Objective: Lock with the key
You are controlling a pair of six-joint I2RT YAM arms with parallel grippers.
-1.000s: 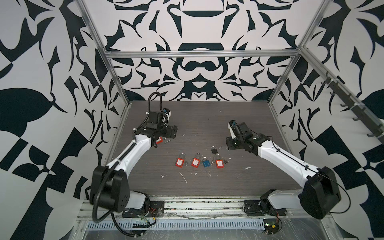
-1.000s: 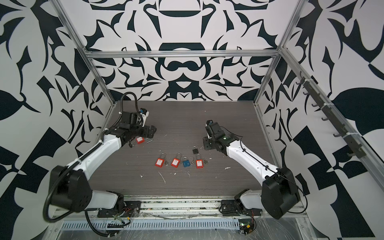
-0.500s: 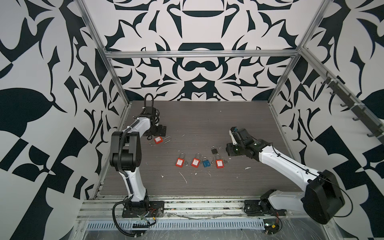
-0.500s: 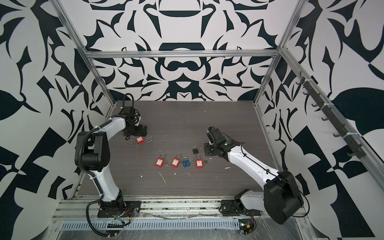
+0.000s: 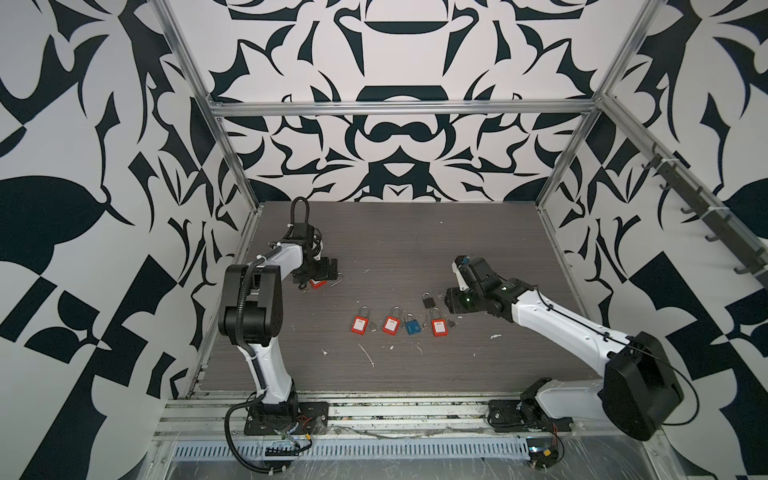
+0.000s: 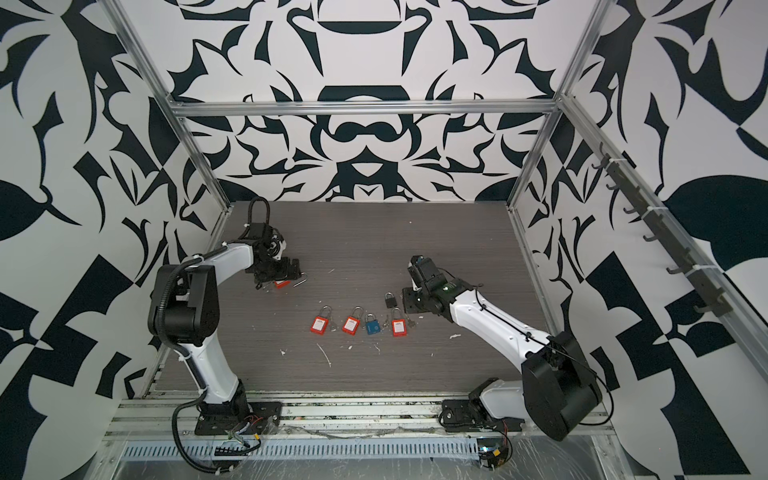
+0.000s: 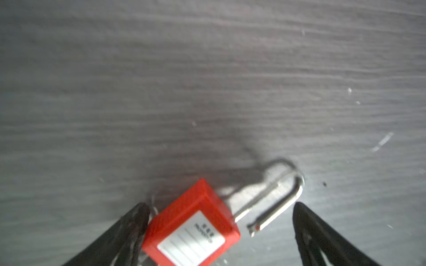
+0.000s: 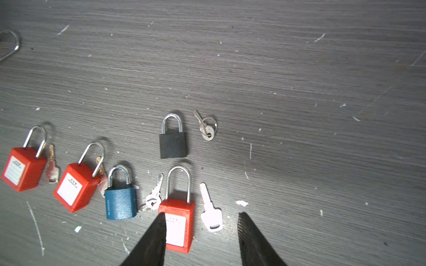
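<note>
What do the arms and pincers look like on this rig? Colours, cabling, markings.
Left arm and right arm match: white links, black joint housings. A black cable loop arches over the left wrist. A thin black wire runs along the right arm, whose wrist shows a green light and a blue part. Pincer fingers are black, tapered and ridged inside. No markings legible.

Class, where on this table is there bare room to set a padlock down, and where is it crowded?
Free: the table behind the black padlock, up to the back wall. Crowded: the padlock row beside the right gripper.
</note>
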